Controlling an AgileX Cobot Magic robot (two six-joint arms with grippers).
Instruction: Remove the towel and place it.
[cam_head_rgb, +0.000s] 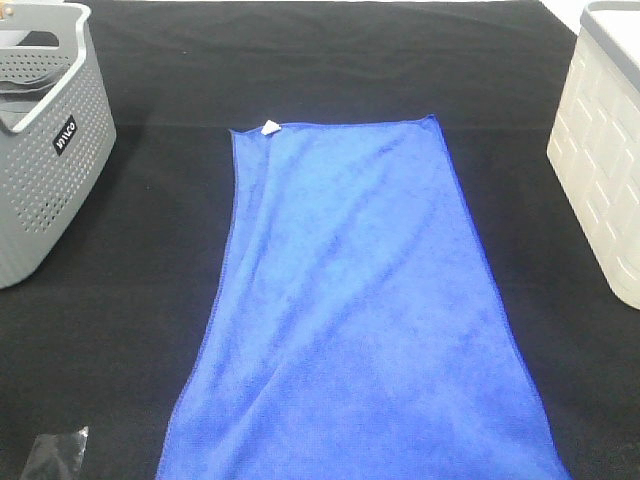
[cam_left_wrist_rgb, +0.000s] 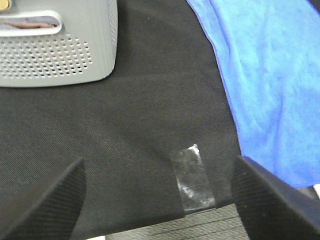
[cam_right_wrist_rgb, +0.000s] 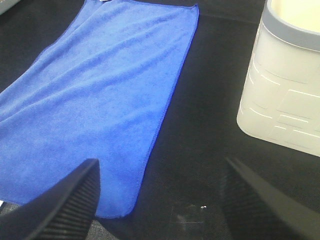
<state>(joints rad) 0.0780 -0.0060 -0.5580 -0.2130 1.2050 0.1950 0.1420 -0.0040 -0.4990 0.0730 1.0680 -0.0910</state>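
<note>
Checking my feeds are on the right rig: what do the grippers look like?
Only fingers show. Left gripper: two black wedge-shaped fingers with finely ribbed, woven-looking faces. Right gripper: the same black ribbed fingers. No cables, markings or arm links are visible in any view.

Small black label with white lettering (illegible, sideways) on grey perforated basket (cam_head_rgb: 50, 150)

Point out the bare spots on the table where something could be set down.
Two bare black strips: one between the grey perforated basket and the towel, one between the towel and the cream bin. A third runs behind the towel's far edge. The middle is covered by the towel; a tape patch marks the left strip.
</note>
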